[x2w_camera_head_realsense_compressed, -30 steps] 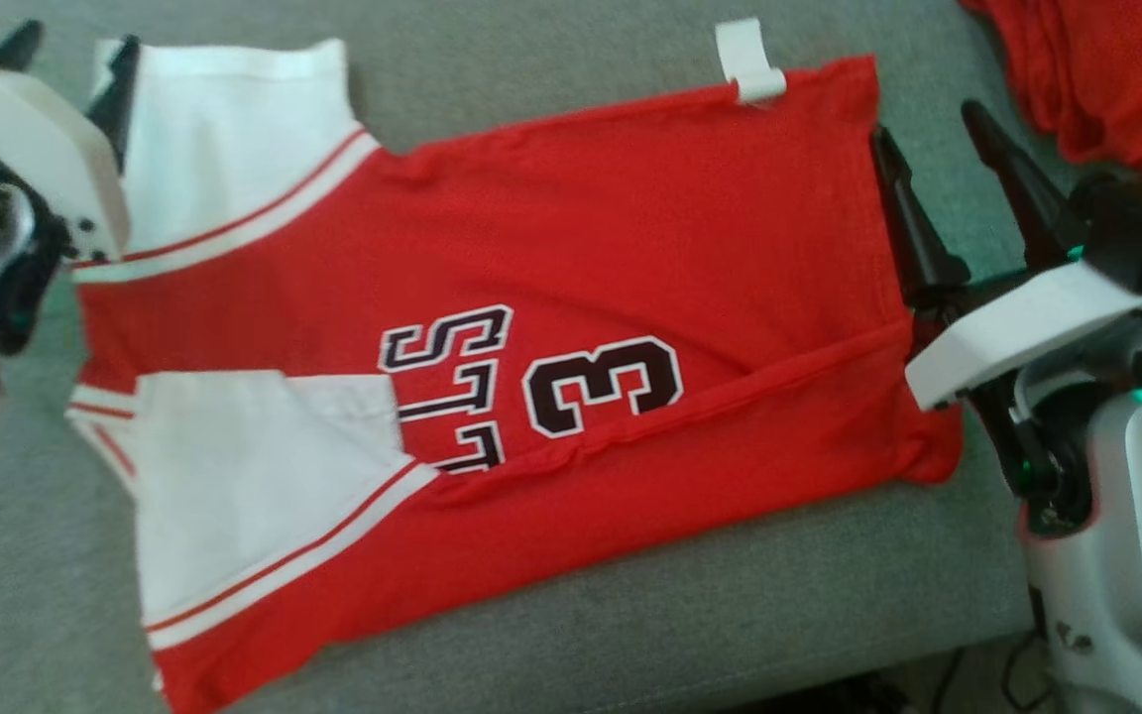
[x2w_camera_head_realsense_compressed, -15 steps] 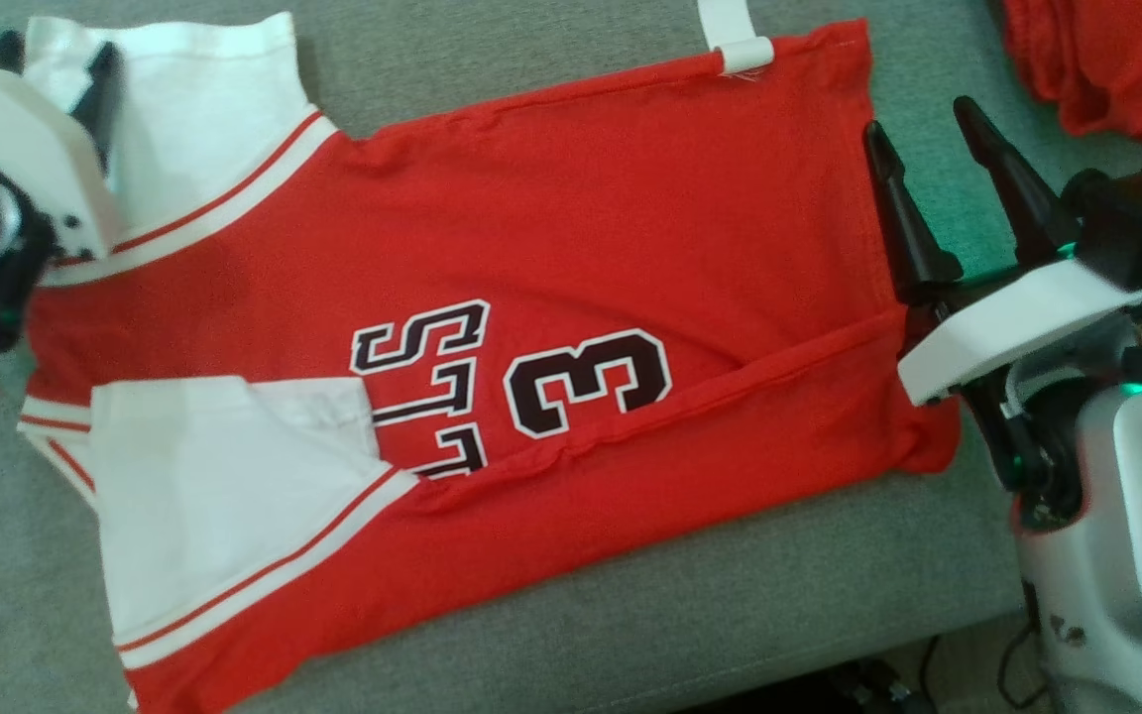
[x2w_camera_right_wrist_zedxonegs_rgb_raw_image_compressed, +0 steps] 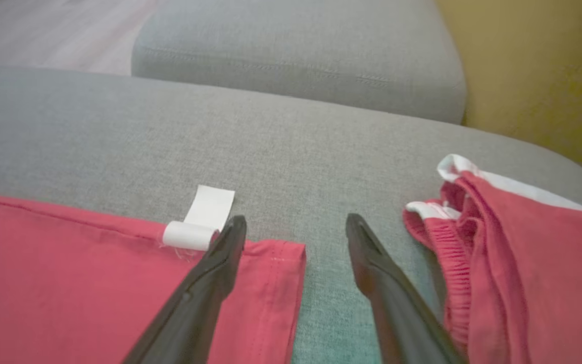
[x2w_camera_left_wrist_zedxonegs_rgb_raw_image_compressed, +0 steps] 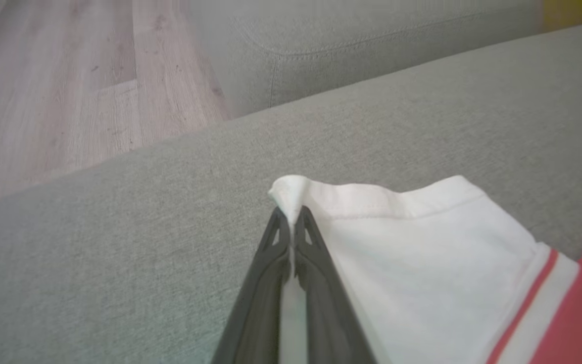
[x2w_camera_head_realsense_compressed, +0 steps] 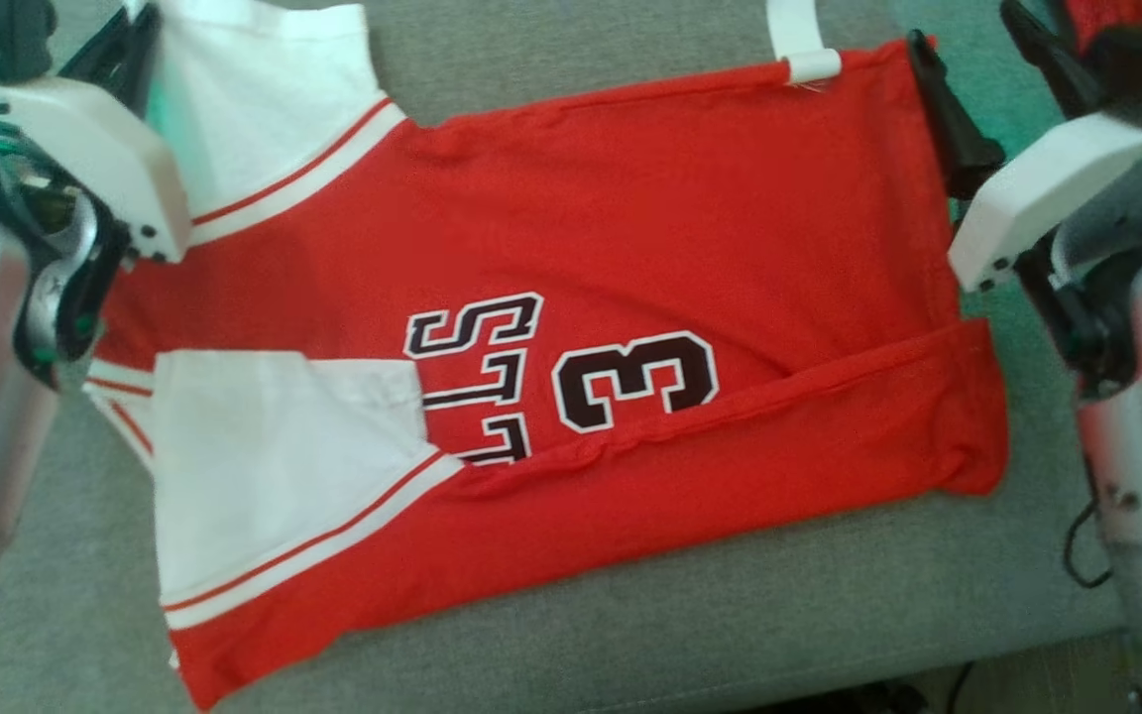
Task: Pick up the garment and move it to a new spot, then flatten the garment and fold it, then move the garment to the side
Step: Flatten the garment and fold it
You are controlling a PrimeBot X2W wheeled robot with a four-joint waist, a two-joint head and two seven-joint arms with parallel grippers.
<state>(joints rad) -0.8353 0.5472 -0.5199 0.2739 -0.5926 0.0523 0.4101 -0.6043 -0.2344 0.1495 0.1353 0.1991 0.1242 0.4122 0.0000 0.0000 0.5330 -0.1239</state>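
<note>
A grey cushion [x2w_camera_head_realsense_compressed: 630, 615] carried the red jersey [x2w_camera_head_realsense_compressed: 650, 218], spread flat across its middle, its near edge and near sleeve [x2w_camera_head_realsense_compressed: 274, 456] already folded in. The left gripper [x2w_camera_left_wrist_zedxonegs_rgb_raw_image_compressed: 290, 217] pinched the far sleeve [x2w_camera_left_wrist_zedxonegs_rgb_raw_image_compressed: 412, 242] at its corner. The right gripper [x2w_camera_right_wrist_zedxonegs_rgb_raw_image_compressed: 296, 225] stood spread astride the far hem corner, gripping nothing. The far-side fold, further folds and the move aside seemed left to do. Another red garment [x2w_camera_right_wrist_zedxonegs_rgb_raw_image_compressed: 513, 253] lay just beside the right gripper.

Red garment [x2w_camera_head_realsense_compressed: 630, 218]: a black, white-edged numeral [x2w_camera_head_realsense_compressed: 633, 381] "3", set sideways. Beside it, letters [x2w_camera_head_realsense_compressed: 477, 382] apparently reading "LLS", partly covered.
</note>
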